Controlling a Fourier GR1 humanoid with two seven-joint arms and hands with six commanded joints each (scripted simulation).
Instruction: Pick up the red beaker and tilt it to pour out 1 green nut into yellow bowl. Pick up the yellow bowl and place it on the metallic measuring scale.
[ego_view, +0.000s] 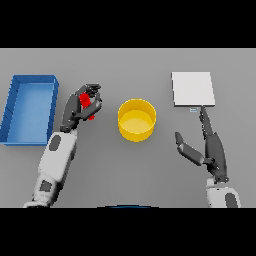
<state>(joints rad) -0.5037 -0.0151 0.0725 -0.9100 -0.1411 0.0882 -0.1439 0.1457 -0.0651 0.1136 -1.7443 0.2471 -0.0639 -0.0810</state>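
Note:
The red beaker (86, 101) is mostly hidden inside my left hand (80, 106), whose fingers and thumb curl round it, left of the yellow bowl (136, 120). The bowl stands upright at the table's middle; I see no nut in it. The metallic measuring scale (193, 89) lies flat at the back right, a pale square plate. My right hand (207, 145) hovers above the table in front of the scale, fingers straight, one fingertip near the scale's front edge and the thumb spread toward the bowl.
A blue open tray (31, 109) lies at the far left, close beside my left arm. The grey table (130, 170) spreads in front of the bowl between both arms.

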